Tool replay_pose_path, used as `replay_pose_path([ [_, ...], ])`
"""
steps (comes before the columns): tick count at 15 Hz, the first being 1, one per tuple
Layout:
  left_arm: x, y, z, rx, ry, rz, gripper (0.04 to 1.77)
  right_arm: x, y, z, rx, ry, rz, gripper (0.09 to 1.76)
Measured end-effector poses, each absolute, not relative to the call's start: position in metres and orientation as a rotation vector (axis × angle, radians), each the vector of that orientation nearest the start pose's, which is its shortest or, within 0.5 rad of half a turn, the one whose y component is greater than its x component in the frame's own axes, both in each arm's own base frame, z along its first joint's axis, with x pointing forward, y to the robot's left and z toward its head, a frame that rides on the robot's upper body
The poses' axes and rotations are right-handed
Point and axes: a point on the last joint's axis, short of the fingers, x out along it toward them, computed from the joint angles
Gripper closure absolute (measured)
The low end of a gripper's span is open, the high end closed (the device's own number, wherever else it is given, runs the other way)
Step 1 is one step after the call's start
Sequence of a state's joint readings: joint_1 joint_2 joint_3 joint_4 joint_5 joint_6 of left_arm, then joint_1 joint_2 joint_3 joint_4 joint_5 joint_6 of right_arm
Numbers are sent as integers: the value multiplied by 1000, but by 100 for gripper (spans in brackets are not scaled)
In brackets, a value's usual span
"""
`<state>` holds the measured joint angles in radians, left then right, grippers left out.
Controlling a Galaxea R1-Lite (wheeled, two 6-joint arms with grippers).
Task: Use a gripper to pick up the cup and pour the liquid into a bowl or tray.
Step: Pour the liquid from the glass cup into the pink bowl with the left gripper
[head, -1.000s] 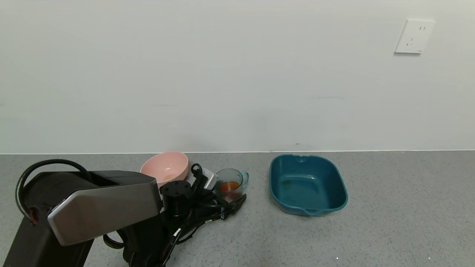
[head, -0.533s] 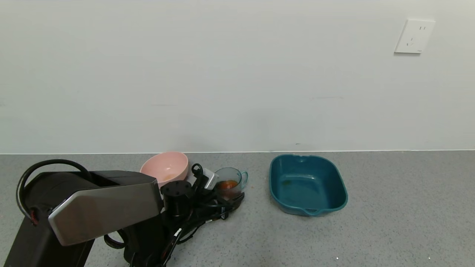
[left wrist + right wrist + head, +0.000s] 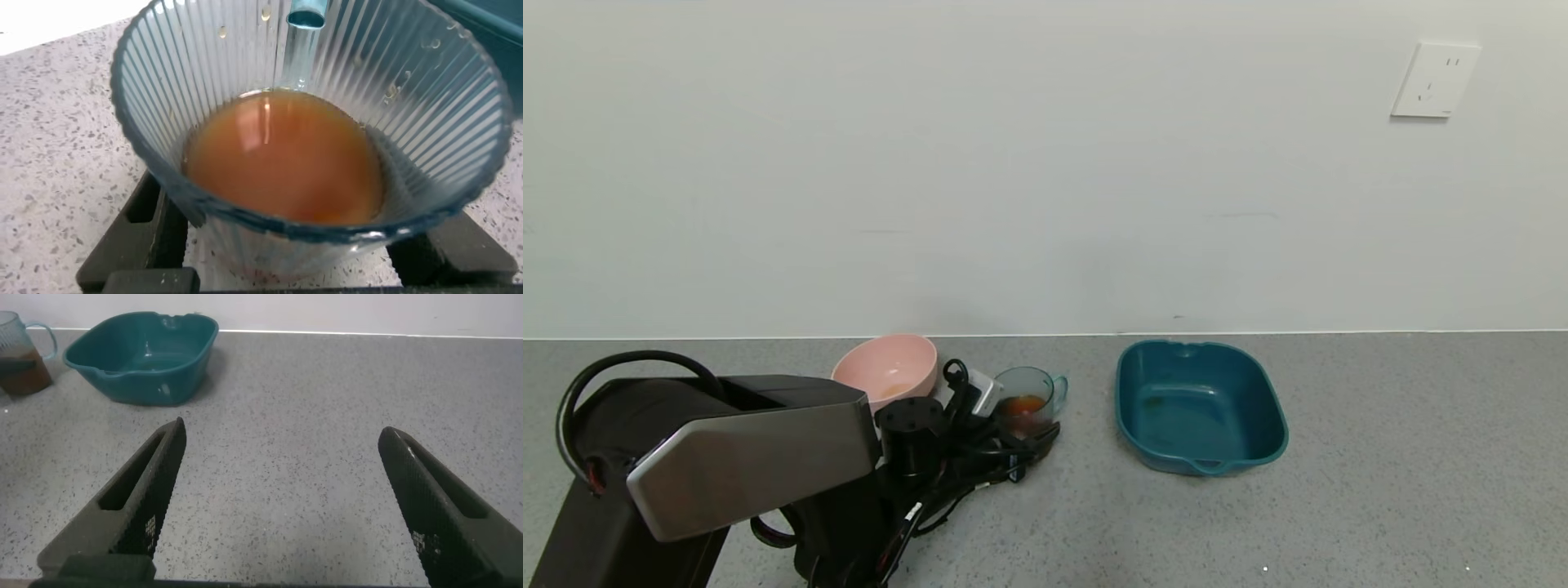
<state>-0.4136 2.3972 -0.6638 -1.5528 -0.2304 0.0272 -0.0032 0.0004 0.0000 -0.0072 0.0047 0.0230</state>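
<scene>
Cup (image 3: 310, 122), ribbed clear blue, holds cloudy orange-red liquid (image 3: 286, 155).

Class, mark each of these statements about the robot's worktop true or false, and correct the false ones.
1. The cup holds orange-red liquid. True.
2. The cup stands inside the teal tray. False: it is beside the tray, on the tray's left.
3. The left tool has a finger on each side of the cup. True.
4. The right tool grips the teal tray. False: it is open, away from the tray, holding nothing.
5. The pink bowl is brim-full of liquid. False: only a faint trace shows at its bottom.
</scene>
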Motion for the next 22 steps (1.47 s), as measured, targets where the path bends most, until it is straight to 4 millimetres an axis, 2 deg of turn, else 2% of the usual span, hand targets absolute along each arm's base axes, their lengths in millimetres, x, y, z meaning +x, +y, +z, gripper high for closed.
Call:
replay_pose_path([
  [6, 333, -151, 4, 46, 175, -612, 49, -23, 0, 76, 23, -7, 1, 14],
  [11, 331, -149, 18, 54, 193, -560, 49, -23, 0, 76, 23, -7, 1, 14],
  [16, 331, -140, 53, 60, 191, -477, 49, -23, 0, 76, 23, -7, 1, 14],
  [22, 342, -113, 98, 49, 164, -378, 49, -23, 0, 76, 23, -7, 2, 14],
])
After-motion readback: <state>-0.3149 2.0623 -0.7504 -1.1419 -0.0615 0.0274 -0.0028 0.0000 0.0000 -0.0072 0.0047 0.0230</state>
